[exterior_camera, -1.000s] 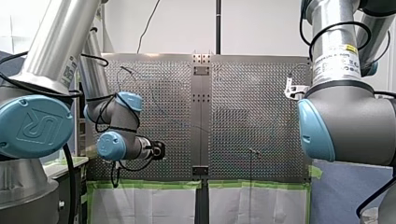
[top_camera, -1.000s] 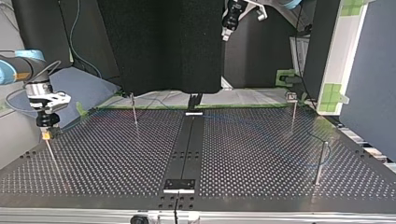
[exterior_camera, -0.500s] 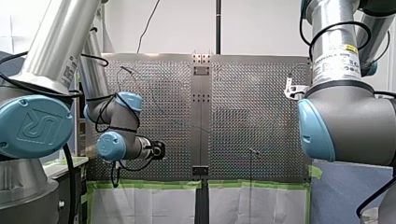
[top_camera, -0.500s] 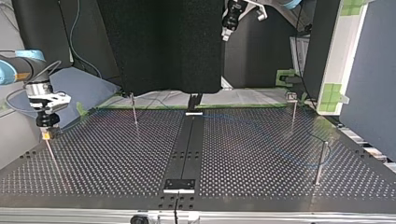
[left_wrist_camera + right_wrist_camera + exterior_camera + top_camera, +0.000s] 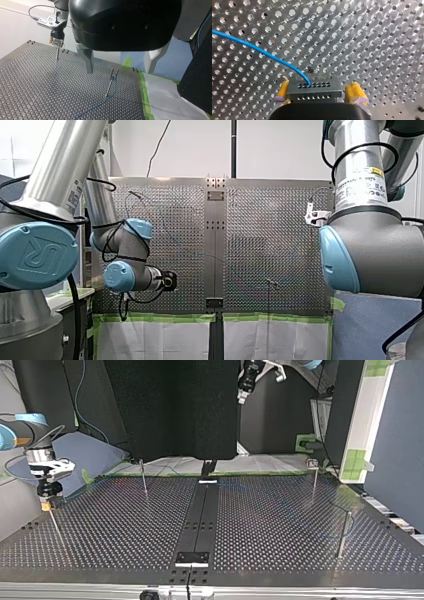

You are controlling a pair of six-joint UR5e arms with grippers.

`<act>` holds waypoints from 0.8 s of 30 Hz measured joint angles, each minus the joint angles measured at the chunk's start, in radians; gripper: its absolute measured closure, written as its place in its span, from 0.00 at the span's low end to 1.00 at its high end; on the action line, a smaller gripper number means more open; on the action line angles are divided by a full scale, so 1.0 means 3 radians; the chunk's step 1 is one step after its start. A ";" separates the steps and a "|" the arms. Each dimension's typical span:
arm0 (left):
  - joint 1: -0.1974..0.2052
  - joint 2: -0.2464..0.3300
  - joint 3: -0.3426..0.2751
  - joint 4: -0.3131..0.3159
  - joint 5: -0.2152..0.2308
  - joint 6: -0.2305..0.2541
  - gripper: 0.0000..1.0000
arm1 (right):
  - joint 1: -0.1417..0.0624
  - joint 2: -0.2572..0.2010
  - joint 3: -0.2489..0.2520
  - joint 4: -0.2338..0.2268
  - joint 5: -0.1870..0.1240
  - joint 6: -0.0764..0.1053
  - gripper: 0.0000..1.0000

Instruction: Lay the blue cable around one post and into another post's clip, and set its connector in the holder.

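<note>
You are close to done. The cable [image 5: 262,53] is thin, blue and slack. It passes the post [image 5: 342,535] at the desk's [image 5: 125,535] top-view right edge, though the wrap is too faint to confirm. It climbs to the clip post [image 5: 111,83] and ends in the connector [image 5: 314,88], seated on the holder [image 5: 54,525] by the left edge. The right claw [image 5: 319,96] straddles the connector, pads slightly parted, gripping nothing. What seems left is lifting clear. The left claw [image 5: 118,72] hangs wide open and empty.
</note>
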 joint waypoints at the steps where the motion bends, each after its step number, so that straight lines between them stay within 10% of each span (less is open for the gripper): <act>1: 0.0000 0.0000 0.0000 -0.0002 0.0000 0.0000 0.00 | 0.0001 0.0000 0.0000 0.0000 0.0000 0.0000 0.00; 24: 0.0000 0.0000 0.0000 -0.0008 0.0000 0.0000 0.00 | 0.0010 0.0002 0.0000 0.0031 0.0007 -0.0011 0.00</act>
